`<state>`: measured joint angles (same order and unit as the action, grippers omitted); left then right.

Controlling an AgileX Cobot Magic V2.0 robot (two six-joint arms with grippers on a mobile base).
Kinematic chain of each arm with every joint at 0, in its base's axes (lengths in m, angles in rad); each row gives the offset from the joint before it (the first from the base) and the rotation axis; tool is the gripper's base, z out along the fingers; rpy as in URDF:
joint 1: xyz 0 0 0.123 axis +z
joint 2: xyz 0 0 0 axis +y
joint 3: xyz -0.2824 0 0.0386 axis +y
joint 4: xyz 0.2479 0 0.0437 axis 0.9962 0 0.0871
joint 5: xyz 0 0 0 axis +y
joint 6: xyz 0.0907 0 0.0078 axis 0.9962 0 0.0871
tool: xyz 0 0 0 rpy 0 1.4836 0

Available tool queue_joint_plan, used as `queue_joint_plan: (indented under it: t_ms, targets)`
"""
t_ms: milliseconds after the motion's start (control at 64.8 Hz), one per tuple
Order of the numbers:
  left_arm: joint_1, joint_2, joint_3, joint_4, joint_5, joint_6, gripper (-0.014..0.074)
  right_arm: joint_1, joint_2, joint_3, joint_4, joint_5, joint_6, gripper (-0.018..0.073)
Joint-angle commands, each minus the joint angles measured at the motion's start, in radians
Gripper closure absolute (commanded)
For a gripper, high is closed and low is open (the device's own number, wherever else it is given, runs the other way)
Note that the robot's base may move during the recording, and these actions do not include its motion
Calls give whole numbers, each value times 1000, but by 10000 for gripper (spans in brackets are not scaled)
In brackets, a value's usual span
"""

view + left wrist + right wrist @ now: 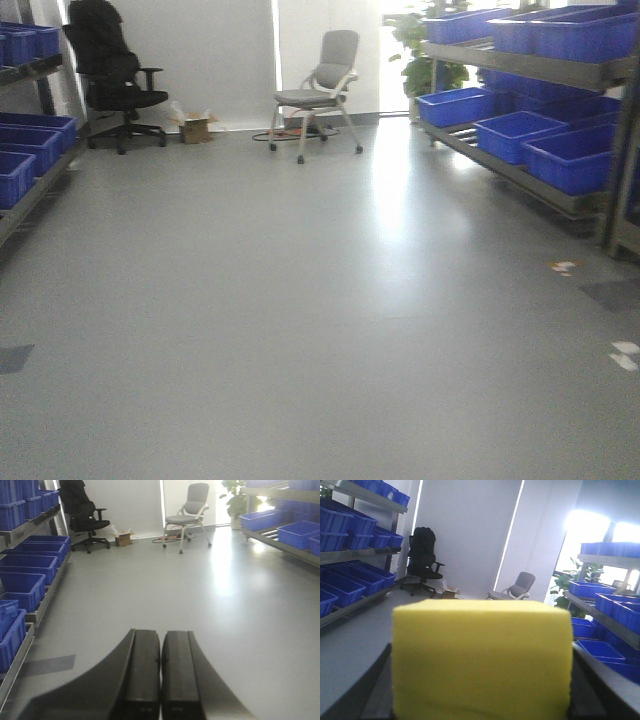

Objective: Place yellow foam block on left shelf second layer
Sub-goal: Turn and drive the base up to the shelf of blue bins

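Observation:
The yellow foam block fills the lower middle of the right wrist view, clamped between the two dark fingers of my right gripper. My left gripper is shut and empty, its two black fingers pressed together above the grey floor. The left shelf with its rows of blue bins shows at the left of the left wrist view, in the right wrist view and at the left edge of the front view. Neither gripper nor the block shows in the front view.
A right shelf holds blue bins. A black office chair, a small cardboard box and a grey chair stand by the far wall. A plant stands in the back right corner. Paper scraps lie on the floor.

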<state>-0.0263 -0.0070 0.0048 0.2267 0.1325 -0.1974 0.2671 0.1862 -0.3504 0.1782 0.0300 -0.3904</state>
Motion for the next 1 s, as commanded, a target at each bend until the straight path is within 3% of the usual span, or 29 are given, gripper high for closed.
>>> queue_joint_plan:
  t_ms: [0, 988]
  targets:
    - [-1, -14, 26, -3, -85, -4, 460, -5, 13, -30, 5, -87, -7, 284]
    - [-1, -14, 26, -3, -85, -4, 460, -5, 13, -30, 5, -87, -7, 284]
